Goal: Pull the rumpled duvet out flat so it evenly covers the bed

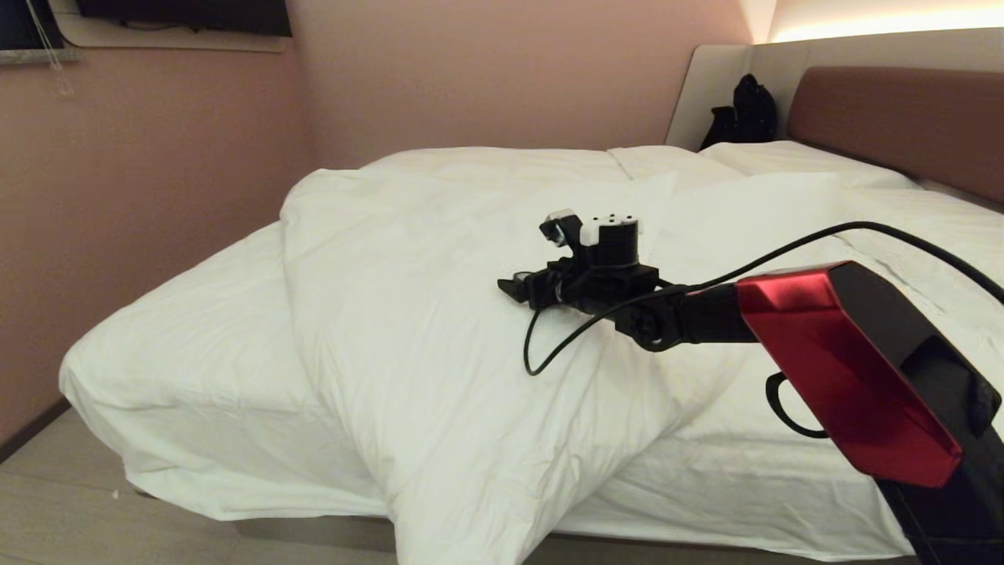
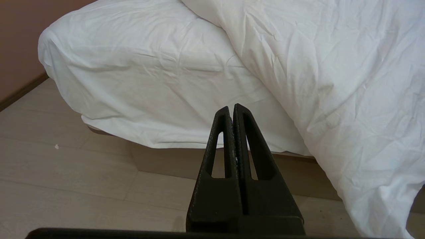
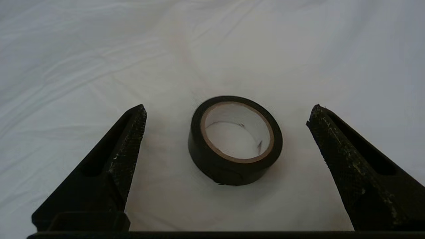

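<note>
Pink wall across upper frame, continuing down left side. Dark screen at top left above pale ledge. Light wood-look floor lower left, dark skirting along wall. Warm light strip upper right. Black bag against grey panel.

The right arm, with a red and black forearm housing, reaches in from the right side of the head view and stretches leftward, its wrist roughly level. The right gripper is spread wide, its two black textured fingers far apart and clasping nothing. The left gripper is seen only from its own wrist camera, its two black fingers pressed flat together with nothing between them.
</note>
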{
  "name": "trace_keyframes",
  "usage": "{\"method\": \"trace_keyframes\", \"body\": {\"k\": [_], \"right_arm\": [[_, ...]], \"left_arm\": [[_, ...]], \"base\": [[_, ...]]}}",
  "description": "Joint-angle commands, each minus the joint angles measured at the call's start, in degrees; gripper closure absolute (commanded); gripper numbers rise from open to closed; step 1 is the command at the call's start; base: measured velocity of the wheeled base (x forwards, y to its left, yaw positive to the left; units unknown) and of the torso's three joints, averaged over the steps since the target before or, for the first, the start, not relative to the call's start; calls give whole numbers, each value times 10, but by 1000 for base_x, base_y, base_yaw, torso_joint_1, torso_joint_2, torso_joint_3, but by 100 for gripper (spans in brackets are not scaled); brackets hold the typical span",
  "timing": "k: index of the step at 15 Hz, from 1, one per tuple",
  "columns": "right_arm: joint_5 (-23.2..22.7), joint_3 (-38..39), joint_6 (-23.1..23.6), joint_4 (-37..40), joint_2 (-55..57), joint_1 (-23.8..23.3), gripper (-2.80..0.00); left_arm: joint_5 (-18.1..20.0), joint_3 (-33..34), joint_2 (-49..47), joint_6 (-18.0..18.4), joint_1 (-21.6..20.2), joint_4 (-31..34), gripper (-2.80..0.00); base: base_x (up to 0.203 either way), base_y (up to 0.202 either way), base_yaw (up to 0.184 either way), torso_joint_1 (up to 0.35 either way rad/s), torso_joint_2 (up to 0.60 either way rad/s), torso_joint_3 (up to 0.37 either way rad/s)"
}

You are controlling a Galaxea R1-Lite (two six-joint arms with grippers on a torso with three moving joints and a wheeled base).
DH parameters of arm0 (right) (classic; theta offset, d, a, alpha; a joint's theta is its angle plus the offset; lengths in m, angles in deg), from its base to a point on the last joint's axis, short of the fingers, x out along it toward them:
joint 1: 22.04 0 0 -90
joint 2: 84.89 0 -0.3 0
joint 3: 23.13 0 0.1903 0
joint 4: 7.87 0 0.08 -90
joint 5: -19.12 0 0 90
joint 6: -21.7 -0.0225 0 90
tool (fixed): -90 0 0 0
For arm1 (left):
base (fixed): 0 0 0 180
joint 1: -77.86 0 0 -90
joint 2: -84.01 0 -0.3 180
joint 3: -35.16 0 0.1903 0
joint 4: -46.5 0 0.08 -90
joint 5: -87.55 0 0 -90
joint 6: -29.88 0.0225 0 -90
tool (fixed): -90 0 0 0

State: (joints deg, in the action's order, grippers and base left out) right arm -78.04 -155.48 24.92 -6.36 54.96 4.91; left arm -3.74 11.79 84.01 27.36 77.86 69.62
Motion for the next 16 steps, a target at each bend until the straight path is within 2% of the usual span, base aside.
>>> {"method": "trace_keyframes", "body": {"k": [1,10,11,16], "right_arm": [[-1,-3,0,-2,13,0,-280],[-1,-4,-3,-2,24,-2,-280],[-1,-4,-3,-2,26,-4,0],[-1,-4,-3,-6,28,-8,0]], "left_arm": [[0,0,0,0,0,0,0],[0,0,0,0,0,0,0],[0,0,0,0,0,0,0],[0,0,0,0,0,0,0]], "base": [[0,0,0,0,0,0],[0,0,0,0,0,0],[0,0,0,0,0,0],[0,0,0,0,0,0]]}}
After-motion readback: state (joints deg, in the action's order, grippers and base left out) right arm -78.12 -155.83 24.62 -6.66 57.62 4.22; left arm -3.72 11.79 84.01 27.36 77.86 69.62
